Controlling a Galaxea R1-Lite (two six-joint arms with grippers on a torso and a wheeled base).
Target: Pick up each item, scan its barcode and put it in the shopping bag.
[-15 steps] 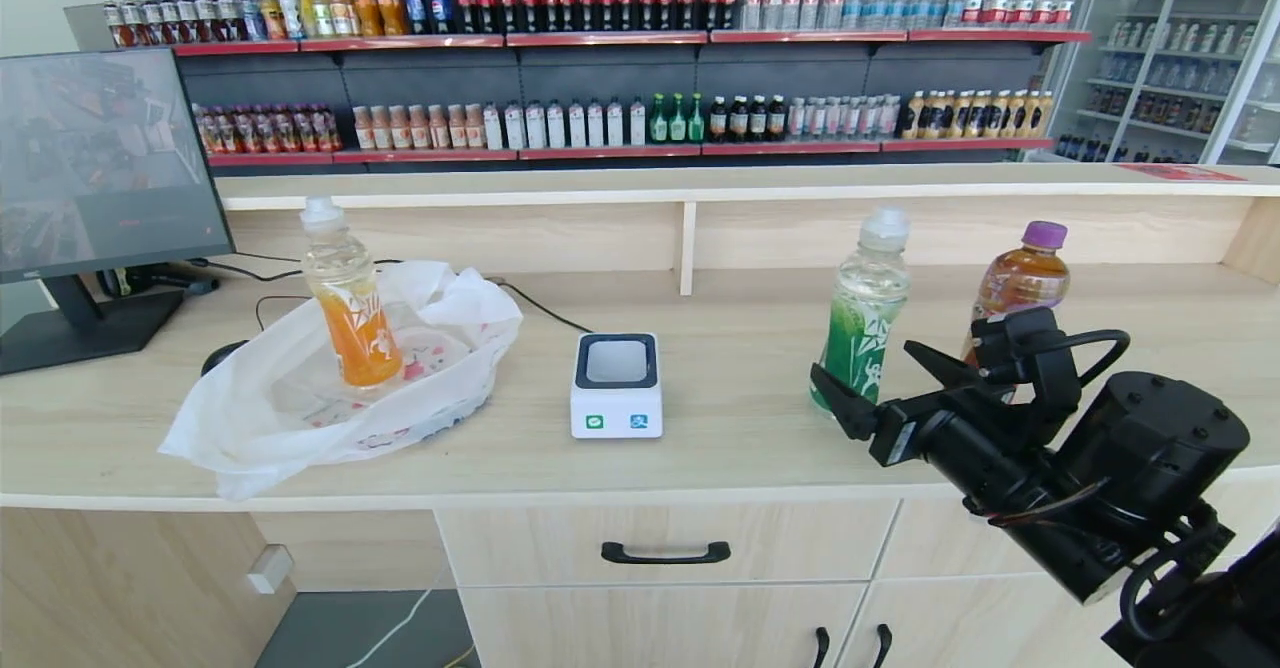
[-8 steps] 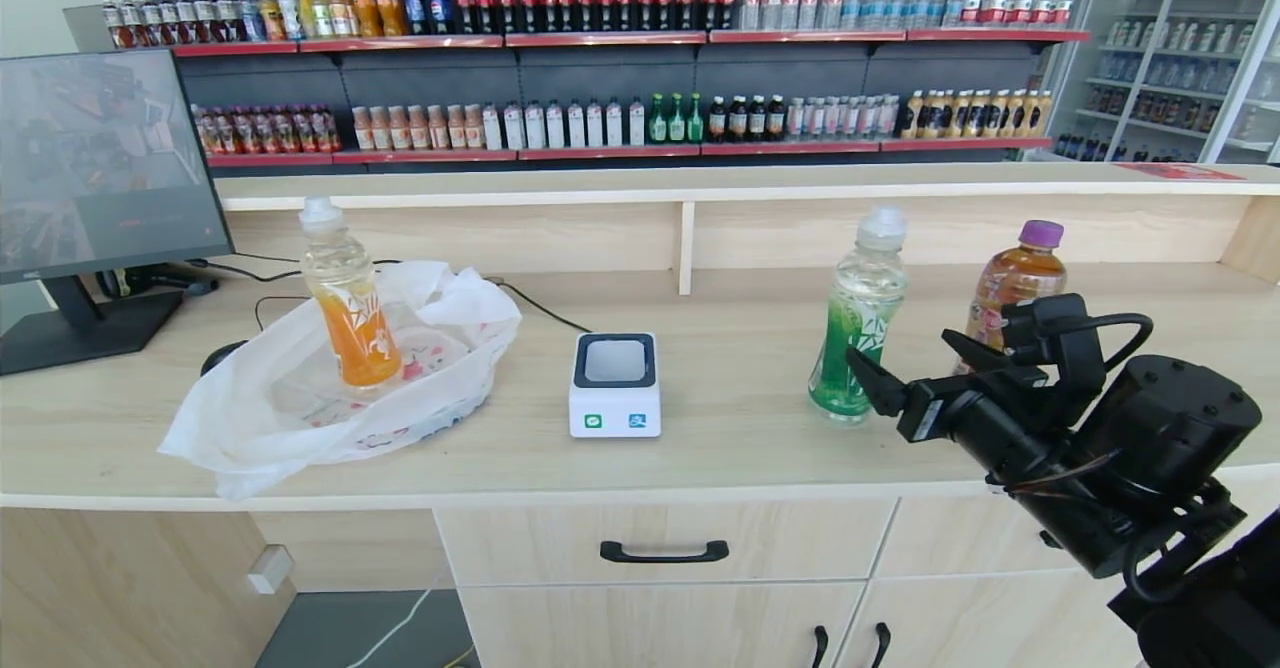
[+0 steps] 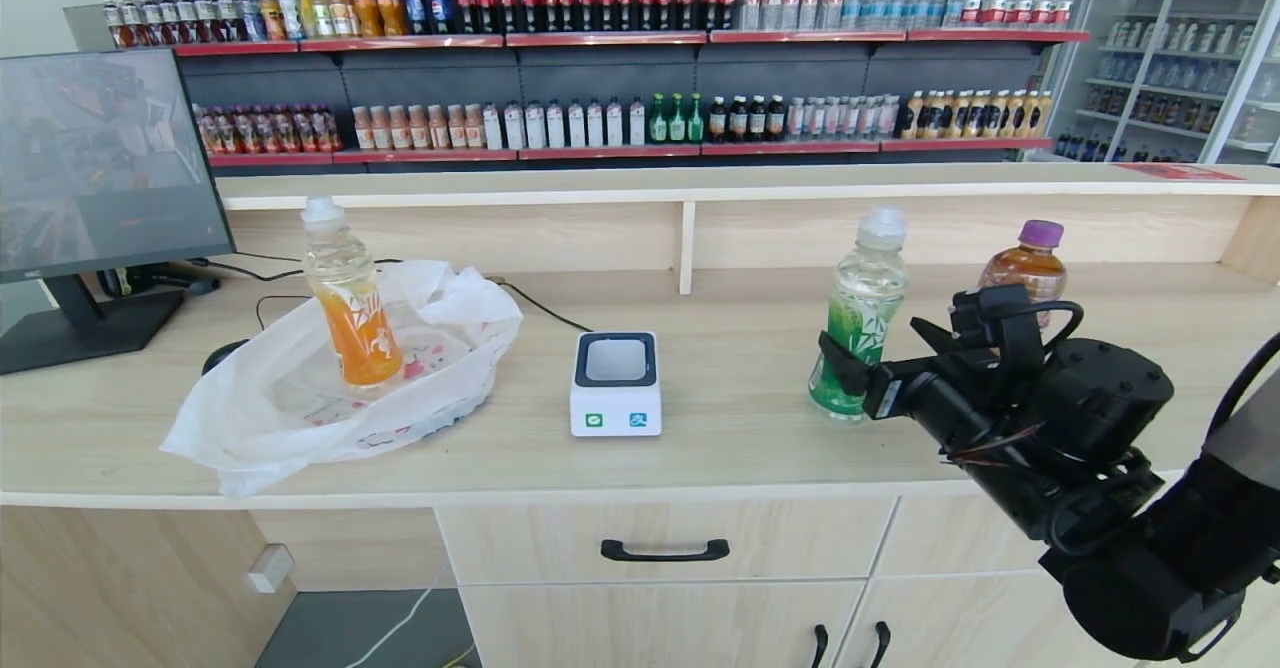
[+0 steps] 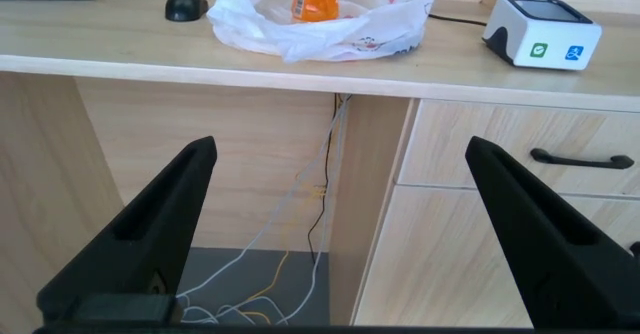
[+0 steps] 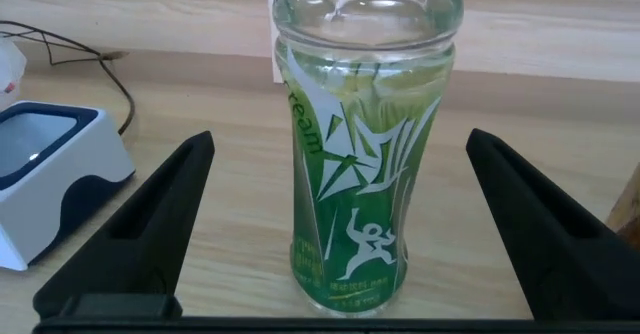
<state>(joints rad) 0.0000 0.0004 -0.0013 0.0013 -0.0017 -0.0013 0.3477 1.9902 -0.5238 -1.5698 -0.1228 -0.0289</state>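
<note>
On the table (image 3: 740, 348), in the head view, the green bottle (image 3: 862, 318) stands upright to the right of the scanner (image 3: 616, 384). The right hand (image 3: 872, 350) is level with its lower half, fingers spread and gripping nothing. An orange bottle (image 3: 350, 318) already stands in the shopping bag (image 3: 250, 418) at the left. A brown bottle with a purple cap (image 3: 1025, 263) waits just behind the right arm, which hides its lower part. That bottle is close to the arm, so a wide swing could knock it over. Whether the fingers already reach past the green bottle is hard to judge from this angle. In the left wrist view, the left hand (image 4: 335, 239) hangs below the table edge, wide open and empty, facing the cupboard fronts. The bag (image 4: 330, 34) and scanner (image 4: 545, 29) are on the table above it. In the right wrist view, the green bottle (image 5: 360, 204) sits between the open fingers (image 5: 150, 234) with clear space on both sides. It is tall and narrow, so a finger that touches early, or a grip taken off-centre, would probably tip or push it. Its smooth, narrow middle might also slip in a loose grip. Its cap is cut off, and no barcode shows on the side in view, so turning it toward the scanner (image 5: 50, 174) may take some searching.
</note>
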